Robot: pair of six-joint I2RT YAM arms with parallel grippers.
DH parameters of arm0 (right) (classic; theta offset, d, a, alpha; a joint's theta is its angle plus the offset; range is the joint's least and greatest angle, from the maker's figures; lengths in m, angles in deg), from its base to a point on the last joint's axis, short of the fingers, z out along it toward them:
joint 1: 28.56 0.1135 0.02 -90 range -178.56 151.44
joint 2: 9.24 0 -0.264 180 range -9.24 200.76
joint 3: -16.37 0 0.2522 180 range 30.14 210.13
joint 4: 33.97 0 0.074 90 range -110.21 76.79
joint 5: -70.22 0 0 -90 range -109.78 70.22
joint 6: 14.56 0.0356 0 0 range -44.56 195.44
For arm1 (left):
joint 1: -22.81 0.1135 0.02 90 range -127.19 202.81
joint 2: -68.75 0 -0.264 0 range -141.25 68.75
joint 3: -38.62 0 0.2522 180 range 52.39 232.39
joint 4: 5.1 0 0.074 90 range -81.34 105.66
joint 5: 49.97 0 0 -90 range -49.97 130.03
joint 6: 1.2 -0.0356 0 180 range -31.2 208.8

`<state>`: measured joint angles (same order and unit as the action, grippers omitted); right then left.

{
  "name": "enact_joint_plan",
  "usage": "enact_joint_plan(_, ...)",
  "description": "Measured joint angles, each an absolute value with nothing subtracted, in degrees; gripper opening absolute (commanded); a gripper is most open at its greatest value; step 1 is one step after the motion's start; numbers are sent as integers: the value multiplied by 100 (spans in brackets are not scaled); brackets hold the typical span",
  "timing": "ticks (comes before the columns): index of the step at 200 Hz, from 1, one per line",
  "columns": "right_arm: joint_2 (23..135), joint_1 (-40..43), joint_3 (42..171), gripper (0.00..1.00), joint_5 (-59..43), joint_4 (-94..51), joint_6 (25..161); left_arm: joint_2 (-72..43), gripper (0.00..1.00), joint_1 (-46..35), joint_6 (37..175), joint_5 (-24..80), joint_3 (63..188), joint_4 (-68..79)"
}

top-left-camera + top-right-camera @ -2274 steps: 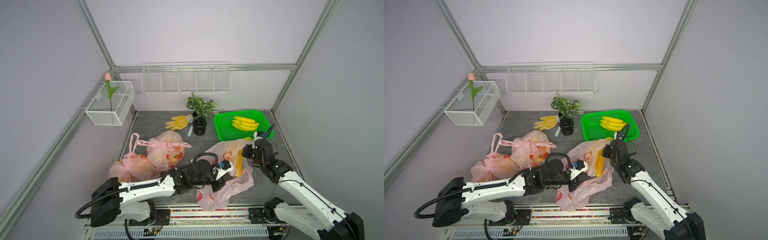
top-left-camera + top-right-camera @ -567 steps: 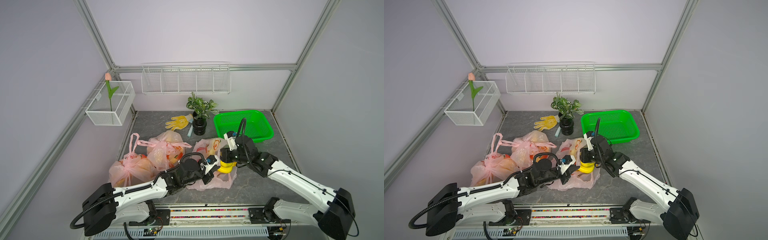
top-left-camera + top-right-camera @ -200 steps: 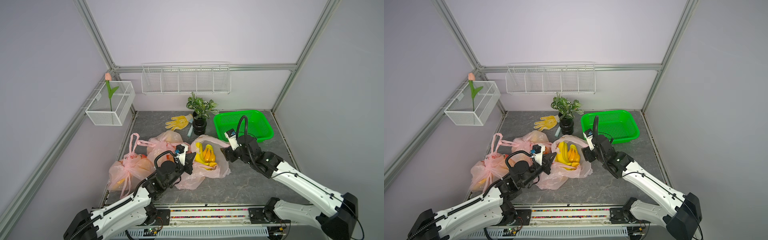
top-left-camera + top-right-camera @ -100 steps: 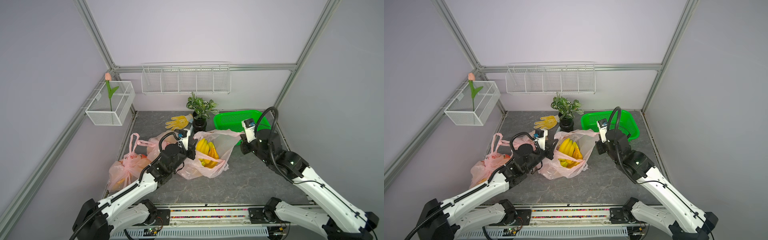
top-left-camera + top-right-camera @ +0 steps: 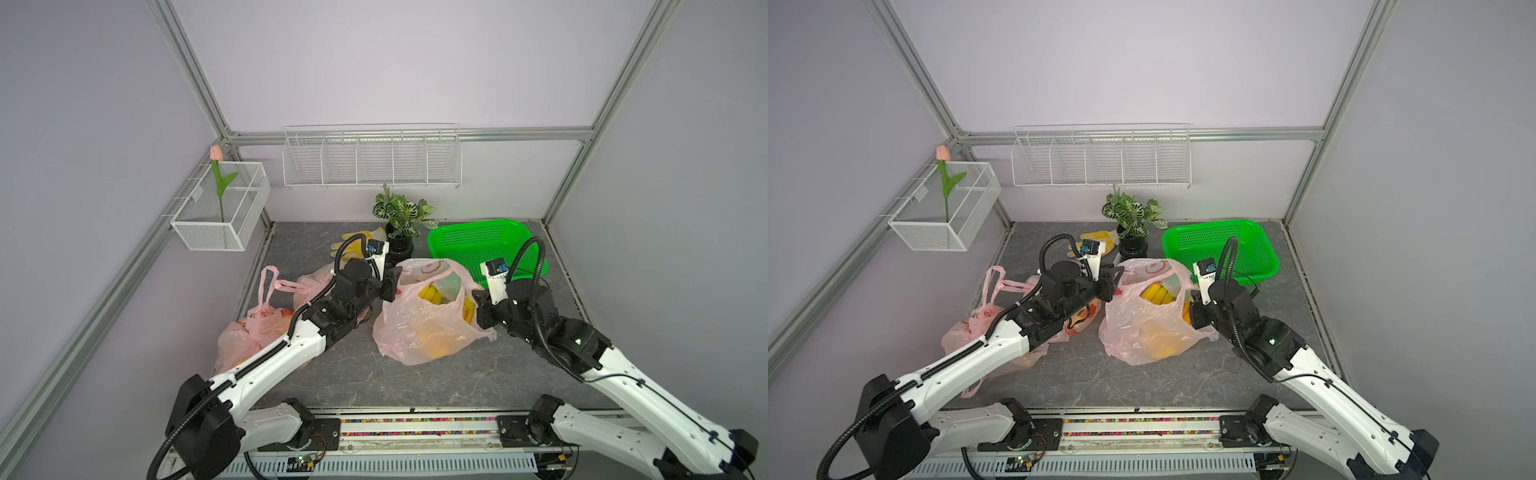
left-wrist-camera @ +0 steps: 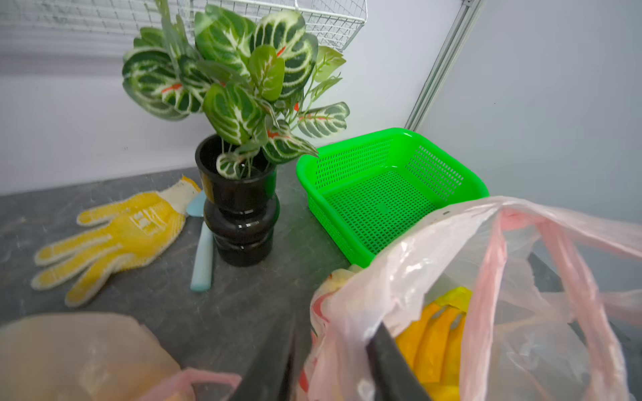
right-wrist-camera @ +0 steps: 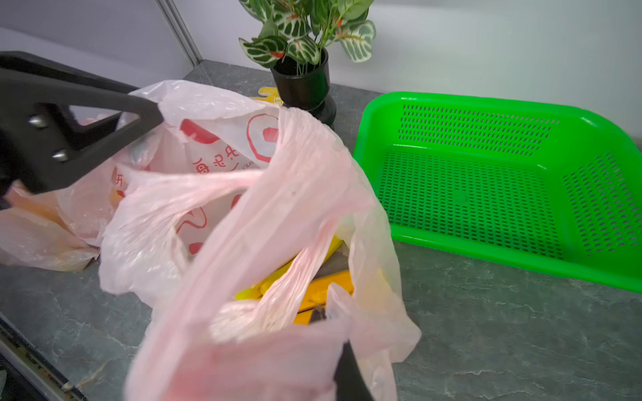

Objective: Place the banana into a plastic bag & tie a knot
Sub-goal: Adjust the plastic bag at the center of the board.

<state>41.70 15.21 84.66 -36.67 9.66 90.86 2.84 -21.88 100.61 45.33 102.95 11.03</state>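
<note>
Left to right, two filled pink bags (image 5: pixel 249 332) crowd the outer side of the left gripper (image 5: pixel 392 284), leaving it little room there. A yellow glove (image 6: pixel 114 236) and a potted plant (image 5: pixel 401 232) stand just past its fingertips. Beyond the right gripper (image 5: pixel 478 309) a green basket (image 5: pixel 478 223) sits near the back corner.

The grey stone tabletop (image 5: pixel 415 386) lies bare on the near side of both grippers. Pale walls (image 5: pixel 395 62) and aluminium posts (image 5: pixel 187 70) close three sides.

The plastic bag (image 5: pixel 419 328) stands upright between the grippers. The left gripper's fingers (image 6: pixel 396 371) stand apart, astride the bag's rim. The right gripper is clamped on the bag's handle. The banana bunch (image 5: pixel 430 293) lies inside the bag, between the two grippers.
</note>
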Motion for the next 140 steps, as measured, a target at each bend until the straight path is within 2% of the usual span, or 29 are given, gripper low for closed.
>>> enact_joint_plan(17,4154,1539,8529,7,-3619,806,9134,819,59,-2784,9845,4787,10221,1514)
enact_joint_plan(59,4156,1543,8711,7,-3474,555,9189,1442,65,-3860,9325,5095,10256,1800)
enact_joint_plan(106,4154,1549,8732,7,-3376,492,9259,892,70,-4697,8744,4898,10450,1711)
enact_joint_plan(140,4154,1554,8735,7,-3341,450,9287,395,75,-4771,8438,4942,10448,1763)
